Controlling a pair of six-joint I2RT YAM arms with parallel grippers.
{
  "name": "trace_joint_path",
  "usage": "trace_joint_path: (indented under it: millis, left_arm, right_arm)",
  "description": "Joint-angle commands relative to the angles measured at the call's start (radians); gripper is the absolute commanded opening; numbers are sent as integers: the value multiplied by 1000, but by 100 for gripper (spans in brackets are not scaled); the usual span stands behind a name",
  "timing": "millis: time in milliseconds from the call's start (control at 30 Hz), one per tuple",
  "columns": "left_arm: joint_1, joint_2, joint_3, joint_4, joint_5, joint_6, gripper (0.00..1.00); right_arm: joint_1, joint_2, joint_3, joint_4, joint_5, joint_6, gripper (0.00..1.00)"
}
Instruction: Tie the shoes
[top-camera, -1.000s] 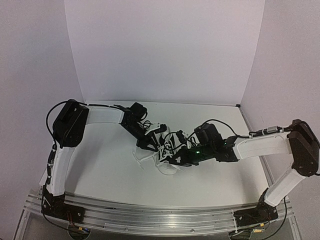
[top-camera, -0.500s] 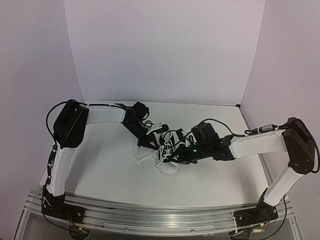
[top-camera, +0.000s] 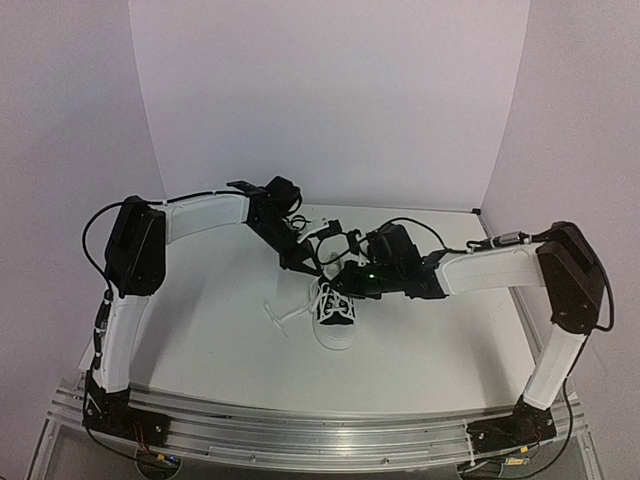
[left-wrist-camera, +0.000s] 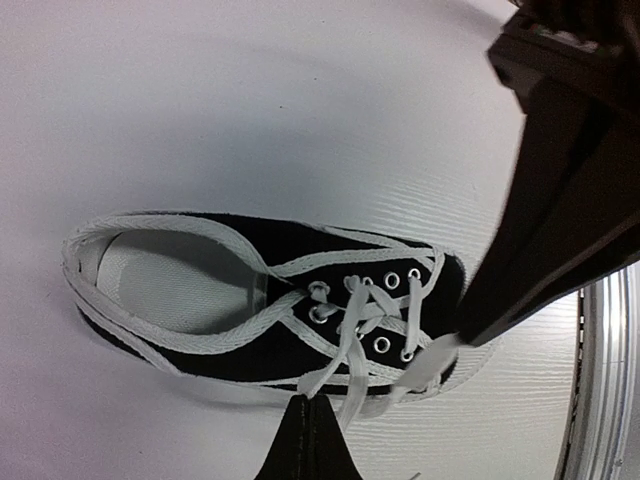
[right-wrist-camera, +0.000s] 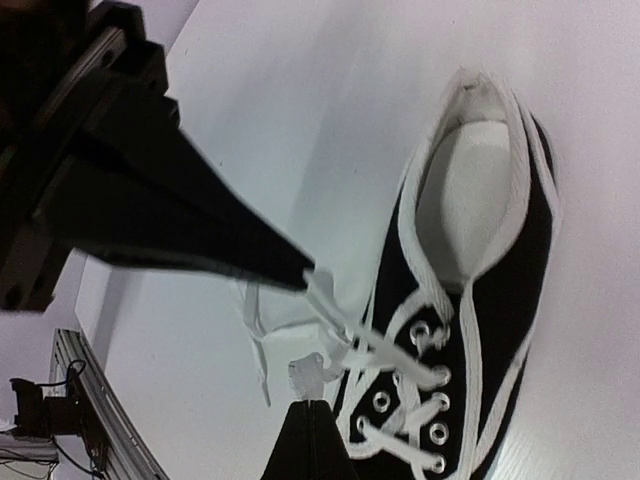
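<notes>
1. Left gripper (top-camera: 306, 266) and right gripper (top-camera: 342, 284) hang close together in the top view, above the heel end of the small black canvas sneaker with white rubber toe cap (top-camera: 335, 318). The sneaker lies near the middle of the white table (top-camera: 200, 330), toe toward 6 o'clock and heel toward 12. The left arm reaches in from 11 o'clock and the right from 2 o'clock. The jaws are too small to read here. One strand of the long white laces (top-camera: 283, 316) trails over the table toward 9 o'clock.
2. In the left wrist view, the left gripper (left-wrist-camera: 309, 425) sits at 6 o'clock with its fingers pressed together. A strand of the laces (left-wrist-camera: 350, 340) runs from the eyelets into its tip, so it is pinching lace. The sneaker (left-wrist-camera: 260, 290) lies sideways, opening toward 9 o'clock. The right gripper (left-wrist-camera: 468, 335) reaches in from 2 o'clock with a lace end at its tip.
3. In the right wrist view, the right gripper (right-wrist-camera: 308, 425) is closed at 6 o'clock, nipping a bit of lace (right-wrist-camera: 370, 345). The left gripper (right-wrist-camera: 300, 275) enters from 10 o'clock, clamped on a strand drawn from the upper eyelets. The sneaker (right-wrist-camera: 480, 320) has its heel toward 1 o'clock.
4. The laces are threaded and each gripper holds one strand. No knot or bow shows, so crossing, knotting and looping appear to remain.
</notes>
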Motion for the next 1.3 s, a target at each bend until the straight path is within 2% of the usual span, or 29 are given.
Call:
trace_joint_path:
  millis: [0, 267, 500, 667, 767, 800, 900, 967, 1033, 1133, 1267]
  left_arm:
    - [-2, -69, 40, -31, 70, -100, 0]
    - [-1, -69, -32, -10, 149, -191, 0]
    - [-3, -17, -140, 145, 279, -348, 0]
    - [-3, 59, -142, 168, 306, -353, 0]
    - [1, 77, -88, 72, 360, -258, 1]
    - [4, 79, -49, 6, 382, -190, 6]
    - [22, 67, 83, -185, 408, 43, 30]
    - [58, 44, 125, -205, 425, 108, 41]
    - [113, 31, 125, -137, 429, 93, 44]
    - [186, 22, 53, 40, 420, 6, 40]
    - [201, 52, -41, 265, 261, -88, 32]
  right_arm:
    - [-5, 114, 113, 13, 62, -48, 0]
    - [-7, 176, 176, 15, 219, -9, 0]
    - [-28, 285, 214, 93, 174, 89, 0]
    - [-41, 303, 179, 134, 175, 127, 0]
    - [-43, 305, 164, 134, 185, 150, 0]
    - [-43, 305, 157, 133, 188, 160, 0]
    - [-43, 311, 151, 132, 187, 172, 0]
    - [-43, 312, 148, 131, 187, 174, 0]
    - [-43, 313, 147, 131, 188, 173, 0]
    - [-43, 313, 152, 130, 186, 169, 0]
    - [-43, 317, 160, 129, 170, 161, 0]
